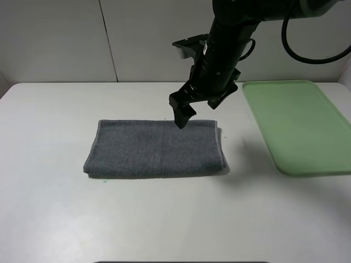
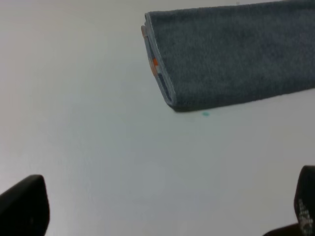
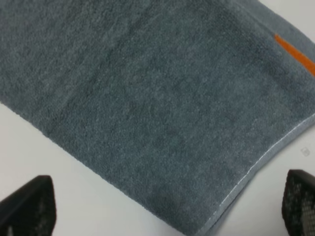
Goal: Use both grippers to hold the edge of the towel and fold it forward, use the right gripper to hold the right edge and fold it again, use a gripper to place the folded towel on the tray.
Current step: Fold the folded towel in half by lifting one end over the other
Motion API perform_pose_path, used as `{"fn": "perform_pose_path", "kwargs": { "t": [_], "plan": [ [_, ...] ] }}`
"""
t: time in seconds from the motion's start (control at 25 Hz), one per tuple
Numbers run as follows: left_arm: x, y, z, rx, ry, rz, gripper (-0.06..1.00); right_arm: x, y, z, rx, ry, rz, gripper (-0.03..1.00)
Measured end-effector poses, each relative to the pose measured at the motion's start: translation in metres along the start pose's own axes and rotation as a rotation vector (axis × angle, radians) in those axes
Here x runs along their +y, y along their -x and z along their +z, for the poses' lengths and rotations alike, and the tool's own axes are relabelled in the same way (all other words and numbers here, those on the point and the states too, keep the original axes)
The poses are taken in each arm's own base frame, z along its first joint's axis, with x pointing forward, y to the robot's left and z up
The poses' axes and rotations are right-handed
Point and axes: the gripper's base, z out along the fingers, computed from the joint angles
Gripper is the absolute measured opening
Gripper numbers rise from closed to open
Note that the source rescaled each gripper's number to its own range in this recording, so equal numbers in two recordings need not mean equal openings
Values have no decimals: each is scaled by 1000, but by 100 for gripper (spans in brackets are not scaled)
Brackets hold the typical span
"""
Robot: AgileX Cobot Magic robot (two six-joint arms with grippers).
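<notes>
- Dark grey terry towel (image 1: 148,150) lies folded once at frame centre.
- Black left gripper (image 2: 165,216) and right gripper (image 1: 198,109): fingers spread, empty.
- Left: second fold, then pale green plastic tray (image 1: 299,123), frame right.

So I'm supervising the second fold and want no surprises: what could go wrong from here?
1. The right hand hangs open above the towel, apparently short of its right edge. Closing there might pinch only the top layer and peel the first fold open.
2. At that right edge the layers look slightly offset, so a grip could miss the lower one and the fold could come out skewed.
</notes>
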Motion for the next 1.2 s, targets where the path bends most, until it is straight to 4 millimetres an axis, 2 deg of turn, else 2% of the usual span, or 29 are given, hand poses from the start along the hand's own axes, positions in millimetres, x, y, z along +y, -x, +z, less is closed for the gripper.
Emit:
{"fn": "perform_pose_path", "kwargs": {
  "t": [0.16, 0.32, 0.64, 1.0, 1.2],
  "plan": [
    [0, 0, 0, 0, 5, -2, 100, 0, 0, 0, 1, 0, 37, 100],
    [0, 0, -1, -9, 85, -46, 100, -1, -1, 8, 19, -1, 96, 100],
    [-2, -1, -2, -37, 339, -183, 100, -5, 3, 54, 40, -12, 265, 100],
    [-2, -1, -2, -43, 394, -213, 100, -42, 4, 76, 5, -54, 425, 100],
    [-2, -1, -2, -43, 394, -213, 100, -48, 0, 93, 40, -81, 434, 100]
  ]
}}
